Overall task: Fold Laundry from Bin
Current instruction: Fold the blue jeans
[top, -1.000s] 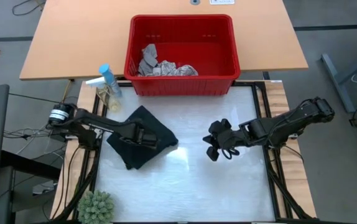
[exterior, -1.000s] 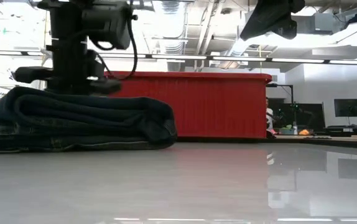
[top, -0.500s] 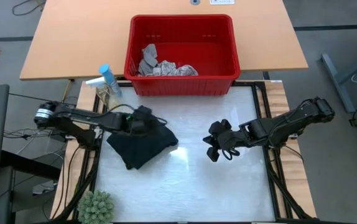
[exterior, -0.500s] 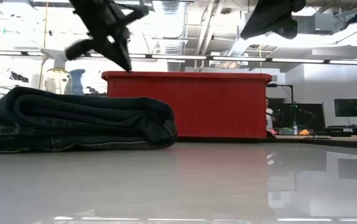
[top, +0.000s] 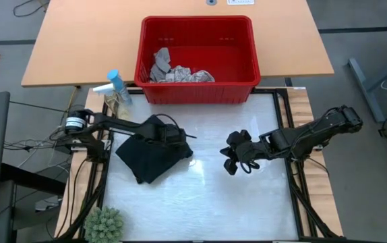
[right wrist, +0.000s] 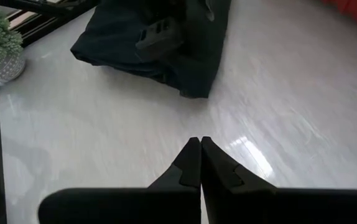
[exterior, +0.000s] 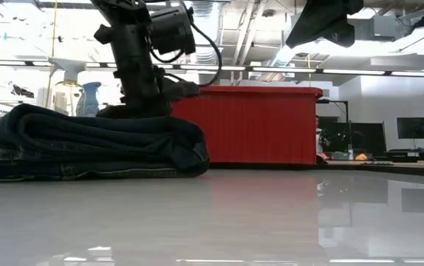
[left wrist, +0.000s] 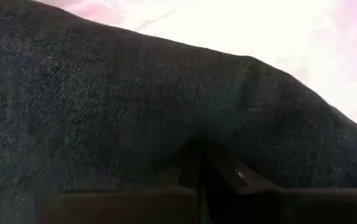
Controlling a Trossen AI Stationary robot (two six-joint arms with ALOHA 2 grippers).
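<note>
Back down from its lift, my left gripper [top: 171, 134], fingers closed and empty, is pressing the folded trousers [top: 150, 156]; I'm flattening gently, right gripper [top: 236, 162] waiting closed.

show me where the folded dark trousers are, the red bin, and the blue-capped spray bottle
trousers [top: 150, 156], high view, middle of the folded dark bundle on the table
bin [top: 197, 93], high view, its front red wall facing the arms
spray bottle [top: 114, 79], high view, on its blue cap, beside the bin
</note>
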